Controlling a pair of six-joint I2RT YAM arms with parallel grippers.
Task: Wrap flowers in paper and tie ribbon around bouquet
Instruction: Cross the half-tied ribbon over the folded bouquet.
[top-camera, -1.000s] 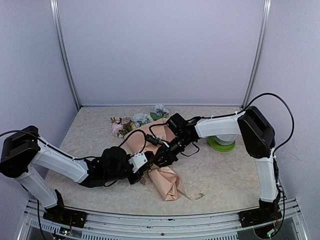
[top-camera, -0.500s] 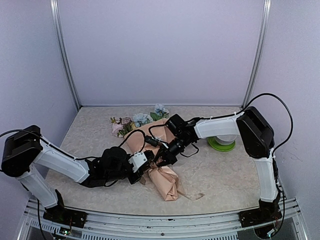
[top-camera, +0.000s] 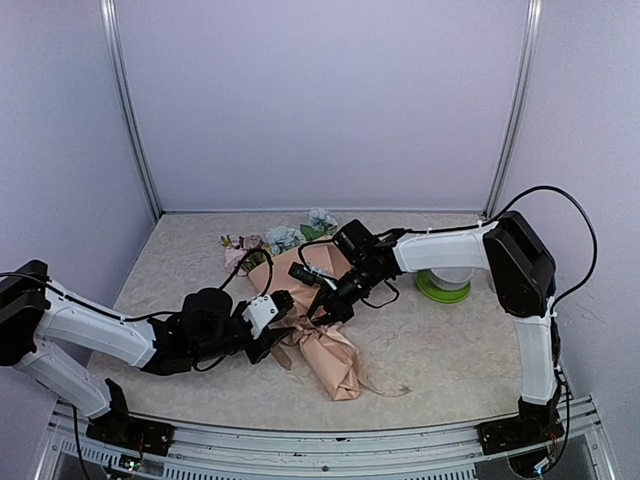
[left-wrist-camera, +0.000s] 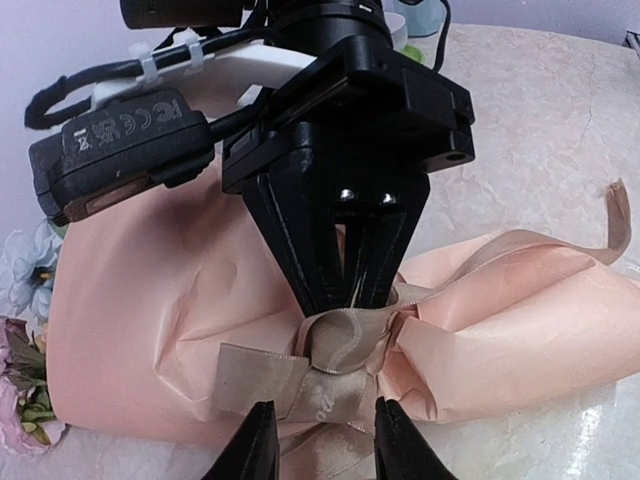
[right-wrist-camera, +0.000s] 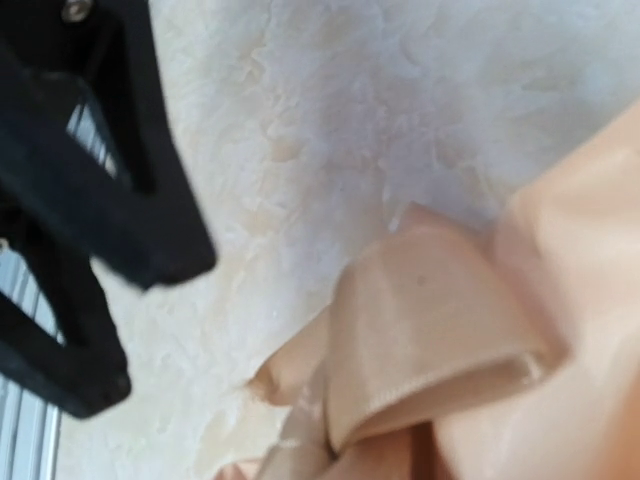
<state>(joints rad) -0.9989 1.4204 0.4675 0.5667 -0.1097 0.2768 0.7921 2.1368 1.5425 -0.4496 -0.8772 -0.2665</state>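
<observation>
Table (top-camera: 450, 340): bouquet (top-camera: 335, 360) lies at centre on a diagonal, with the flowers (top-camera: 280, 238) at the far-left end and the tail at the near-right end. Ribbon (left-wrist-camera: 335, 350) sits around the bouquet's waist, knot on top; 1 loose end trails onto the table just right of the tail. Left gripper (left-wrist-camera: 322, 432) is on the near-left side of the knot, open, with nothing between its 2 tips. Right gripper (left-wrist-camera: 345, 295) reaches in from the far-right side, tips on the knot, facing the left gripper across it. Dish (top-camera: 443, 288) stands well right of the bouquet, beside the right arm.
</observation>
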